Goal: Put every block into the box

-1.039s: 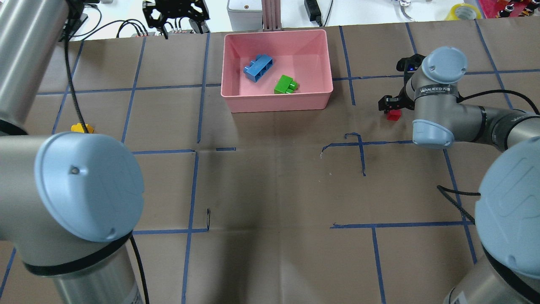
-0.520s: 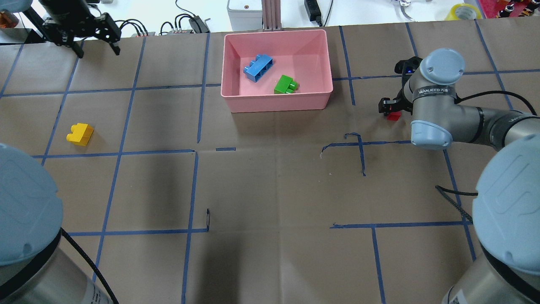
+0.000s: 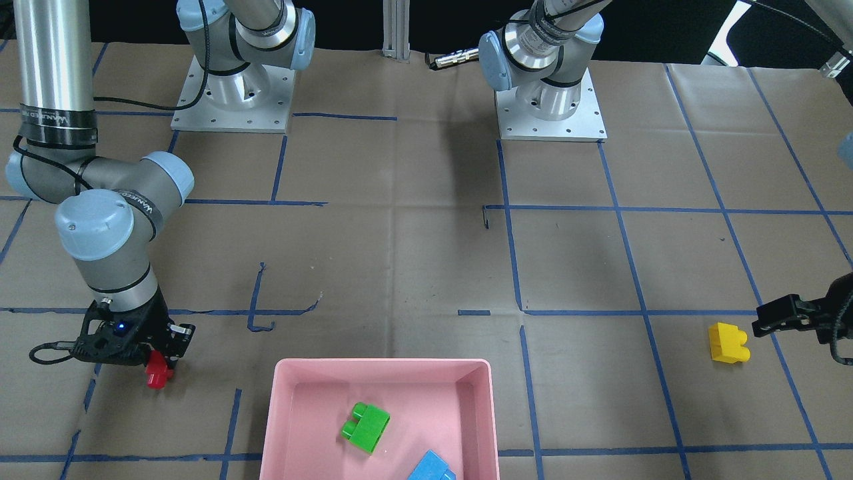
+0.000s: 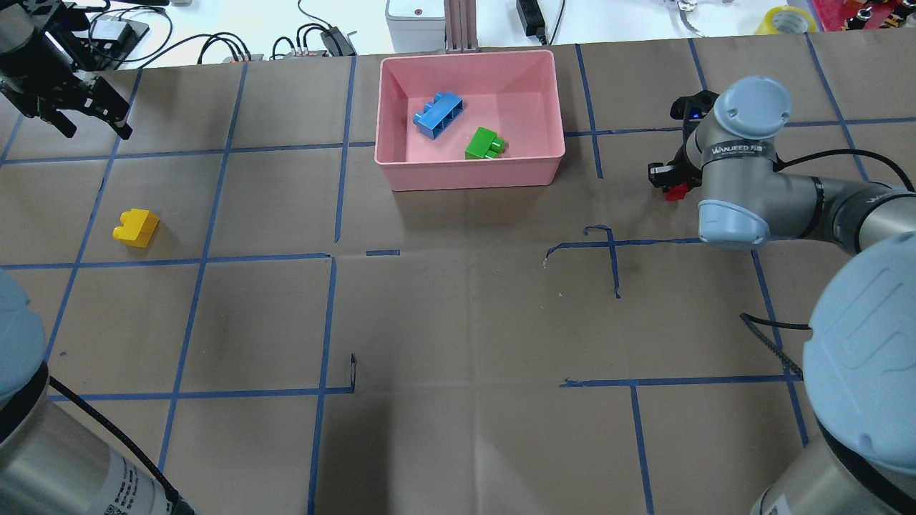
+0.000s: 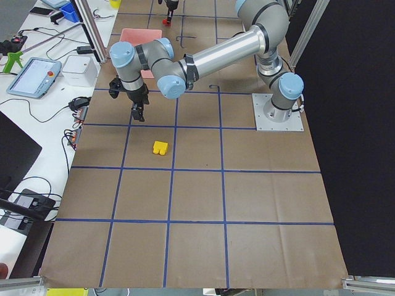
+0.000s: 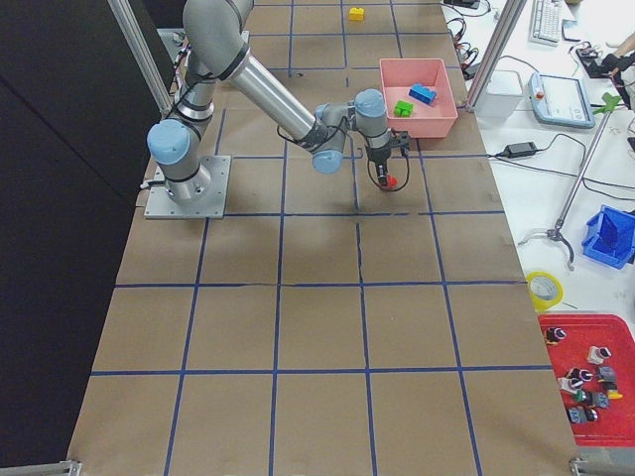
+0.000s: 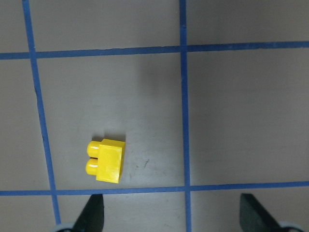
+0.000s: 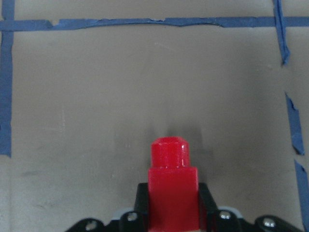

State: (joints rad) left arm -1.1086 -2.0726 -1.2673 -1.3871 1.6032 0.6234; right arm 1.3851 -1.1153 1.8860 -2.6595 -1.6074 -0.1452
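Note:
The pink box stands at the far middle of the table and holds the blue block and the green block. My right gripper is right of the box, shut on the red block, which it holds low over the paper. The yellow block lies on the paper at the left. My left gripper is open and empty, beyond the yellow block. In the left wrist view the yellow block lies just ahead of the left fingertip.
Blue tape lines grid the brown paper. Cables and devices lie past the far edge, with a yellow tape roll at the far right. The arm bases stand at the robot's side of the table.
My left arm has swung out to the left; its gripper went from the far middle to above the yellow block. My right gripper closed on the red block.

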